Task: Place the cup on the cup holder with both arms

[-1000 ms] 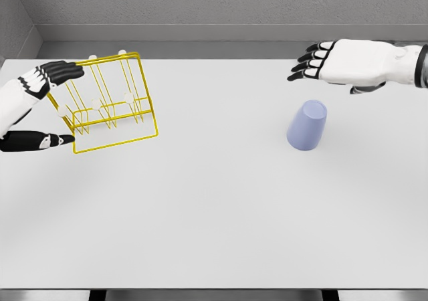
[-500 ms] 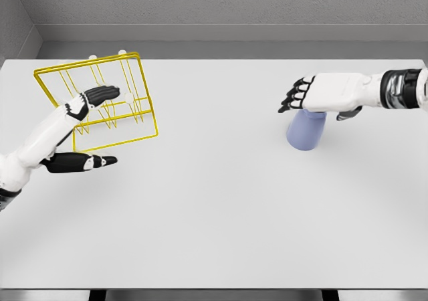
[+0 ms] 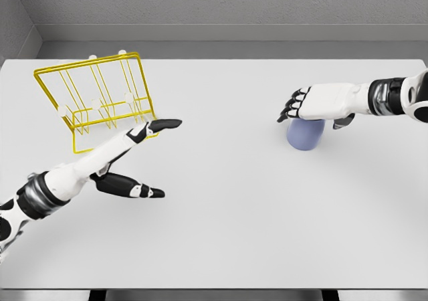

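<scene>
A pale blue cup stands upside down on the white table, right of the middle. My right hand lies flat over its top, fingers stretched out to the left, covering the cup's upper part; it is open, with no grip that I can see. The yellow wire cup holder stands at the far left, with several white-tipped pegs. My left hand is open just right of and in front of the holder, index finger pointing right, thumb spread below; it holds nothing.
A grey wall runs along the table's far edge. The near edge of the table shows at the bottom of the view.
My left hand has moved right and toward the front, away from the holder. My right hand has come down lower onto the cup, covering more of its top.
</scene>
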{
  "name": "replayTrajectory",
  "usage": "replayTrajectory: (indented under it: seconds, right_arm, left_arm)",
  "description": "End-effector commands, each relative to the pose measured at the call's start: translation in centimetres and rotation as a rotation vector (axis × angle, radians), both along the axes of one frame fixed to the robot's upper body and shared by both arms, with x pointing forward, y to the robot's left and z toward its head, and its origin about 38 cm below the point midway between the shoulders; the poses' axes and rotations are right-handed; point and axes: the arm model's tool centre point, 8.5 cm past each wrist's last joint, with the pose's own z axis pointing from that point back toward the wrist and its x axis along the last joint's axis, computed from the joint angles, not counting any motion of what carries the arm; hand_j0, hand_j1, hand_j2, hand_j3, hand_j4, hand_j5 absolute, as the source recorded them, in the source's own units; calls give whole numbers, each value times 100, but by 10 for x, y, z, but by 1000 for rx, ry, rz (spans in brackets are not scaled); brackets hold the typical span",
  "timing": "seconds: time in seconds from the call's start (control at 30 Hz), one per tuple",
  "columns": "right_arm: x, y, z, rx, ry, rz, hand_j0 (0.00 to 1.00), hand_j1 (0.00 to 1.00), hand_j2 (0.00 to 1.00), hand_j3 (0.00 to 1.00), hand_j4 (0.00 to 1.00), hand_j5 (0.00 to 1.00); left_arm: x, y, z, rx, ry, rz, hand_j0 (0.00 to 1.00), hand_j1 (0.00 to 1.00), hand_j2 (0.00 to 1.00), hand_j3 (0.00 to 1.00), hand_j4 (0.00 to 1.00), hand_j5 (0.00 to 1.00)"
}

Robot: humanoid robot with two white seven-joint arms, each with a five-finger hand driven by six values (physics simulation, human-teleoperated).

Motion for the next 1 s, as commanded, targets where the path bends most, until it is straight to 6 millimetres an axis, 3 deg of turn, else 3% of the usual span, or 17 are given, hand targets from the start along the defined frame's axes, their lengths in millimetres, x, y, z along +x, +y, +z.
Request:
replayTrajectory:
  seconds: [0.0,0.03,0.2,0.47,0.73,0.97]
  right_arm:
    - [1,-1,0,-2,-1,-5,97,97,97,97,97,97]
    - [1,-2,-1,-17,-8,-5,90,90,90,90,90,90]
    - [2,-2,0,-19,-12,-6,88,88,88,88,88,88]
    - [2,1,0,-32,-22,2,68,68,68,68,68,68]
    - [1,3,2,-31,-29,10,61,61,61,61,61,61]
    - [-14,9,28,-42,-94,74,61,61,61,61,61,61]
  left_arm:
    - [-4,-6,-6,-19,74,-50,100,100,100,100,100,100]
    - [-3,-6,-10,-16,122,-49,100,100,100,100,100,100]
    - [7,-17,-29,-89,428,-7,100,100,100,100,100,100]
    - [10,-20,-48,-37,568,43,100,100,100,100,100,100]
    - [19,-32,-52,-77,657,50,100,100,100,100,100,100]
    - [33,-35,-63,-85,772,86,100,100,100,100,100,100]
